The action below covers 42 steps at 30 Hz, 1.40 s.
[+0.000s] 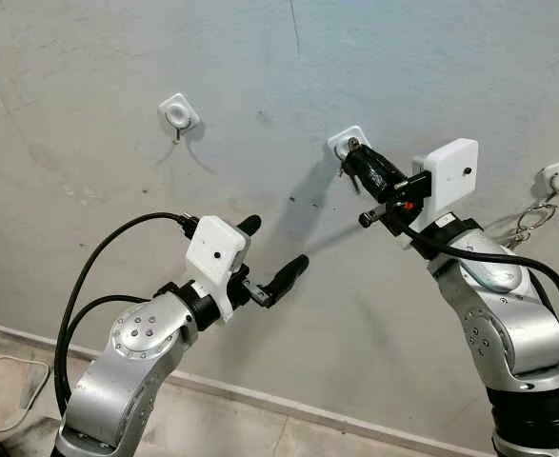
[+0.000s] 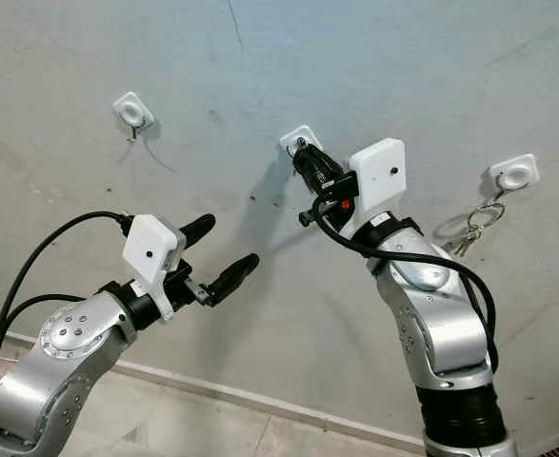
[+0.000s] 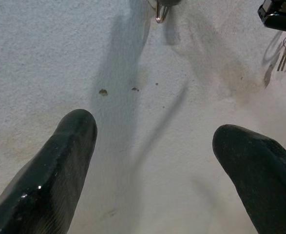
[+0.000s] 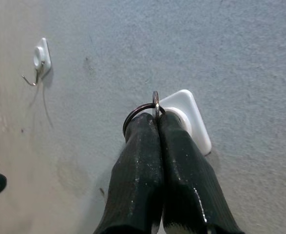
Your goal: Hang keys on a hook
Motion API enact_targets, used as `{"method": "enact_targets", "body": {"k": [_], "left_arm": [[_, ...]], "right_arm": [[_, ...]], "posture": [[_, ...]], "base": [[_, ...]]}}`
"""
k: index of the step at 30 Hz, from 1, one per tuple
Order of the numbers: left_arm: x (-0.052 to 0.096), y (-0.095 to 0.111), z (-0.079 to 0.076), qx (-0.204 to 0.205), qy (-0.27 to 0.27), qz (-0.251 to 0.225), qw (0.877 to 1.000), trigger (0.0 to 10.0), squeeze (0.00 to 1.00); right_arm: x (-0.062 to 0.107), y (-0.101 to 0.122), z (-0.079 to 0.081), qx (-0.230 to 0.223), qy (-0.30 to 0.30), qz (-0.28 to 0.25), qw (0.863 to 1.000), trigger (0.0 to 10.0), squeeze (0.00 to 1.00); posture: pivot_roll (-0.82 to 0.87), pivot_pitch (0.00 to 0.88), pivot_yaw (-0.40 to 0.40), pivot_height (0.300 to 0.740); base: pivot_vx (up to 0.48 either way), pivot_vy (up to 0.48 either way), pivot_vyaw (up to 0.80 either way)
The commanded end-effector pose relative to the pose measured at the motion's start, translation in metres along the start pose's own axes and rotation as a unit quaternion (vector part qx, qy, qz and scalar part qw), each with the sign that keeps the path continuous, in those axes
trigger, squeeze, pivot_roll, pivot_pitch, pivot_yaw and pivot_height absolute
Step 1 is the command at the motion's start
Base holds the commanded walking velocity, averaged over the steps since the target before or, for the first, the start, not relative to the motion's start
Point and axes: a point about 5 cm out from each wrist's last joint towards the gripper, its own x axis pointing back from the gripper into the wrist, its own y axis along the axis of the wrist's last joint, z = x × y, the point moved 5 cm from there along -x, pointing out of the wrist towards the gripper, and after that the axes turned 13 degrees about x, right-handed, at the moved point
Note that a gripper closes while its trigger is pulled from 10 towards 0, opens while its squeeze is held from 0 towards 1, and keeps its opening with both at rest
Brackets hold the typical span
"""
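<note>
Keys (image 1: 348, 172) on a thin metal ring are pinched in the clenched jaws of the right gripper (image 4: 156, 122), pressed against the middle white square hook (image 4: 190, 116) on the rough grey wall (image 1: 89, 57). The left gripper (image 1: 277, 252), arm raised and bent, points at the wall with jaws released.

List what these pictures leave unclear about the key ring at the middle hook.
- Right wrist view: the right gripper pinches the key ring at the middle hook; the fingers hide the hook's metal prong, so whether the ring is threaded on it cannot be told.
- Left eye view: the keys under the fingertips are too small and dark to count.
- Left wrist view: the hook is cut off by the frame's edge.
</note>
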Motion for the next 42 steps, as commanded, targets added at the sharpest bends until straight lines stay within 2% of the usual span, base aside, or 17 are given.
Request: {"method": "enact_targets", "body": {"k": [1,6,11,20,27,31,42], "left_arm": [[0.000,0.002,-0.001,-0.006,-0.001,-0.003,1.000,10.0,0.00],[0.000,0.003,-0.001,-0.007,-0.001,-0.003,1.000,10.0,0.00],[0.000,0.002,-0.001,-0.007,-0.002,-0.003,1.000,10.0,0.00],[0.000,0.003,-0.001,-0.006,-0.002,-0.004,1.000,10.0,0.00],[-0.004,0.010,-0.001,-0.005,-0.003,-0.012,1.000,10.0,0.00],[-0.006,0.016,-0.002,-0.007,-0.007,-0.021,1.000,10.0,0.00],[-0.005,0.011,-0.003,-0.007,-0.008,-0.015,1.000,10.0,0.00]], "right_arm": [[0.001,0.006,-0.003,-0.004,0.000,-0.012,1.000,10.0,0.00],[0.003,0.014,0.000,-0.023,0.021,-0.032,0.999,10.0,0.00],[0.002,0.015,0.000,-0.021,0.024,-0.034,0.999,10.0,0.00],[0.000,0.014,0.025,-0.026,0.073,-0.036,0.996,10.0,0.00],[-0.002,0.009,0.035,-0.024,0.085,-0.031,0.996,10.0,0.00],[-0.004,0.002,0.032,-0.020,0.069,-0.023,0.997,10.0,0.00],[-0.011,-0.012,0.020,-0.021,0.017,-0.011,1.000,10.0,0.00]], "posture": [[0.22,0.000,-0.036,0.740],[0.22,0.000,-0.036,0.740],[0.22,0.000,-0.035,0.740],[0.22,0.000,-0.037,0.740],[0.22,0.000,-0.040,0.740],[0.22,0.000,-0.041,0.740],[0.22,0.000,-0.041,0.740]], "base": [[0.000,0.000,0.00],[0.000,0.000,0.00],[0.000,0.000,0.00],[0.000,0.000,0.00],[0.000,0.000,0.00],[0.000,0.000,0.00],[0.000,0.000,0.00]]}}
